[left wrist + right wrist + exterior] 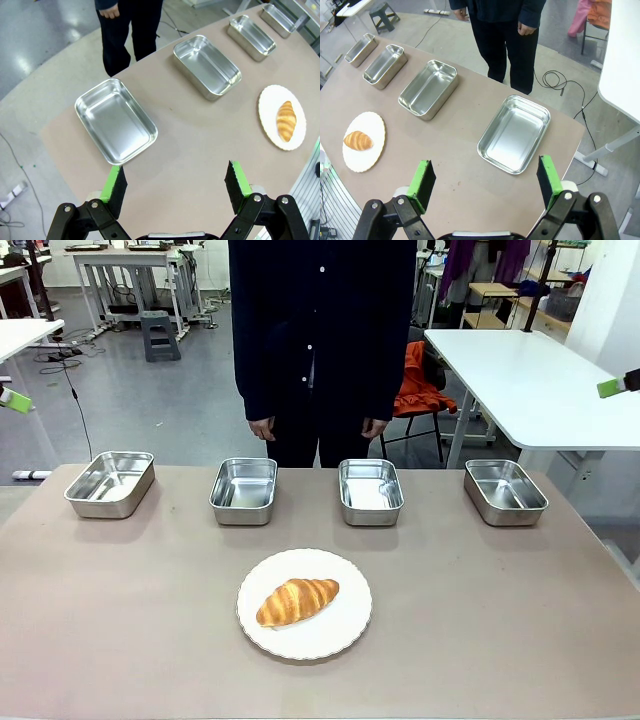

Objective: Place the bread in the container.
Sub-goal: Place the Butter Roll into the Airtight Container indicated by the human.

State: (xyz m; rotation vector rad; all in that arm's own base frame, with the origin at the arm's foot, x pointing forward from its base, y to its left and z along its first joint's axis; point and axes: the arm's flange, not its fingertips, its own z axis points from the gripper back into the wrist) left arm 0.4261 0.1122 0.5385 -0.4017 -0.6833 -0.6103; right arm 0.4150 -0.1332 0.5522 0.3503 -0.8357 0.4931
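Observation:
The bread (297, 601) is a golden-brown croissant lying on a round white plate (340, 635) at the table's near middle. Several identical steel pans stand empty in a row behind it, and I cannot tell which one is the container; the two middle pans (244, 490) (370, 491) are closest to the plate. My left gripper (175, 182) hovers open high over the table's left end, short of the leftmost pan (116, 121), with the bread (286, 120) far off. My right gripper (485, 179) hangs open short of the rightmost pan (515, 134), bread (358, 140) at a distance. Nothing is held.
A person (320, 330) in dark clothes stands at the far edge behind the middle pans, hands (263, 428) down at the sides. A white table (530, 380) stands beyond the right end. Bare brown tabletop (120, 610) surrounds the plate.

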